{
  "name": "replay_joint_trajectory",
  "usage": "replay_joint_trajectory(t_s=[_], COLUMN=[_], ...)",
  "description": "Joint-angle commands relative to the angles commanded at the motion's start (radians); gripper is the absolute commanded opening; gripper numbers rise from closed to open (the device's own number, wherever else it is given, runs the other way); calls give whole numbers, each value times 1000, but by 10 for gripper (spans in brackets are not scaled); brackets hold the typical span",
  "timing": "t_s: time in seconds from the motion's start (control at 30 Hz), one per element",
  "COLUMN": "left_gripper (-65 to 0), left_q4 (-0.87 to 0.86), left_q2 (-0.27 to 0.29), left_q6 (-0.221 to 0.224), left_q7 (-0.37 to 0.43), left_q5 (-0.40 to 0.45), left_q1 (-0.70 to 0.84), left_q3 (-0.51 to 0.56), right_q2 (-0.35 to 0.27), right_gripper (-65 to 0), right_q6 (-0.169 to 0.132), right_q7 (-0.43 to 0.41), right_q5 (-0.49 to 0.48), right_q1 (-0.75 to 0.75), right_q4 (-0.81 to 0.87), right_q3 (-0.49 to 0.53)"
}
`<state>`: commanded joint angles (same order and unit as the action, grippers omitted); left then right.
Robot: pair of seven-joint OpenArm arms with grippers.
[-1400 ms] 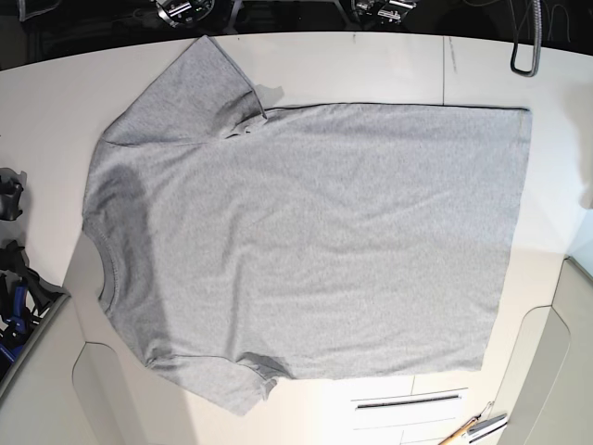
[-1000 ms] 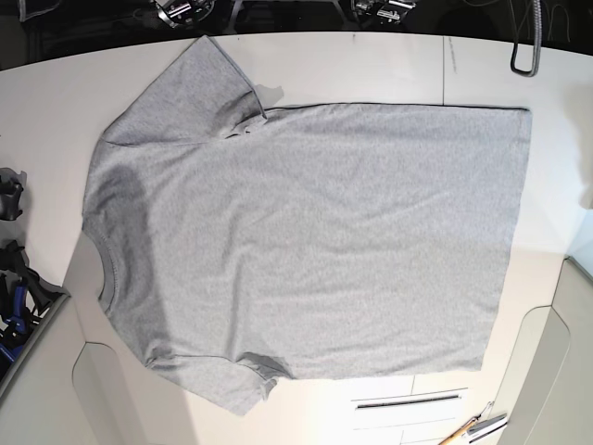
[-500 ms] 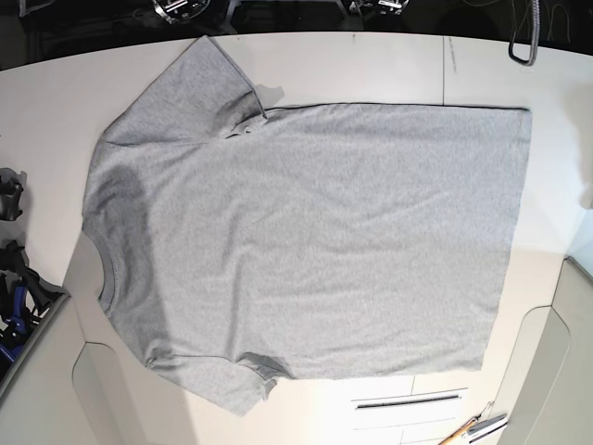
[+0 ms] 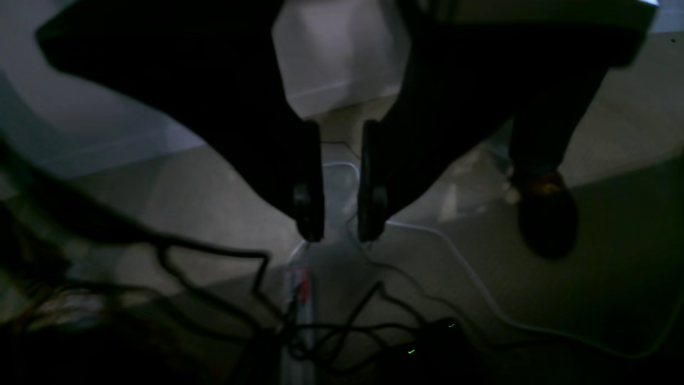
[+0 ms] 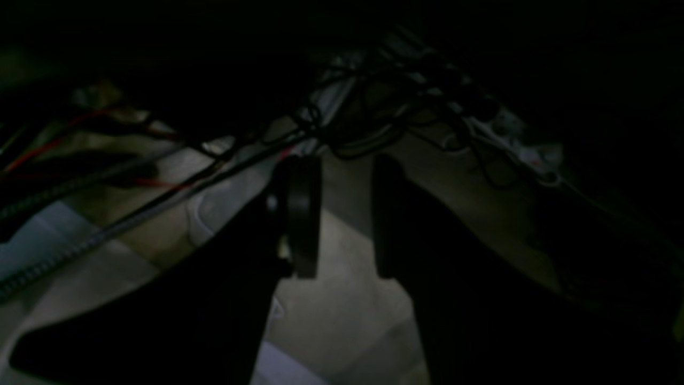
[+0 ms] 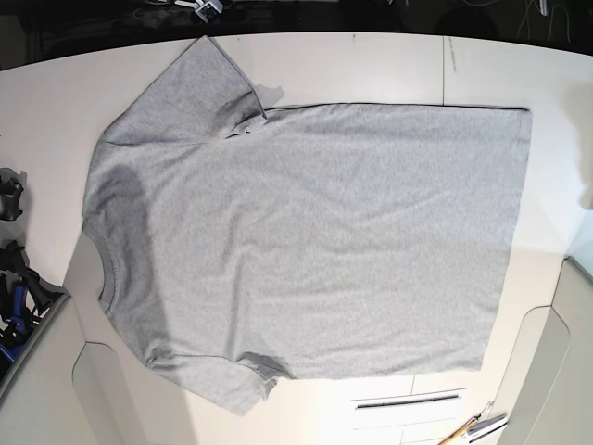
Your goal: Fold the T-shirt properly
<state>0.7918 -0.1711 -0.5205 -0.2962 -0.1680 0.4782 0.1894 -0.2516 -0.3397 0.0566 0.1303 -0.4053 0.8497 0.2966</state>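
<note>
The T-shirt (image 6: 306, 246) is lying flat, plain side up, on the table (image 6: 371, 65); my left gripper (image 4: 340, 214) and right gripper (image 5: 344, 219) are hanging slightly parted, grasping nothing.

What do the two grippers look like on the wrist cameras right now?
Both are very dark. The left gripper shows as two black tapering jaws with narrow flat inner faces and rounded tips. The right gripper looks alike: black wedge-shaped jaws, both ending in narrow, blunt tips. No markings or colours are readable in this dim light. The cables seen lie on the floor beyond.
</note>
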Motion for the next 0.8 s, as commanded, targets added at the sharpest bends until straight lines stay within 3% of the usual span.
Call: replay_joint_trajectory(t_s=[0.1,0.2,0.3,0.4,0.57,0.67,0.8], left_gripper=[-532,-532,-532,-531,-527,-527,-413], left_q4=[74,155,255,376,618,749,891], left_q2=[-22,-32,-31,-31,-32,-32,-32], left_q6=[4,46,45,45,45,45,19], left_q7=[0,-16,-89,-97,-98,-151,-181], left_q5=[0,-5,-35,-46,-56,-61,-110], left_q1=[60,120,179,260,399,465,522], left_q3=[0,-6,-51,-113,-207,-254,-310], right_q2=[-43,-80,-108,-144,-220,-239,-246], right_gripper=[-483,-483,-483,-483,-483,-483,-483], right_q6=[0,0,0,0,0,2,3], right_q7=[0,20,132,229,268,316,346], right_q5=[-47,-79,-115,-173,-203,-203,-287], right_q1=[-73,-146,-218,-291,-422,-491,-551], right_q4=[106,212,338,485,745,906,1099], right_q3=[0,0,0,-1,-1,-4,-54])
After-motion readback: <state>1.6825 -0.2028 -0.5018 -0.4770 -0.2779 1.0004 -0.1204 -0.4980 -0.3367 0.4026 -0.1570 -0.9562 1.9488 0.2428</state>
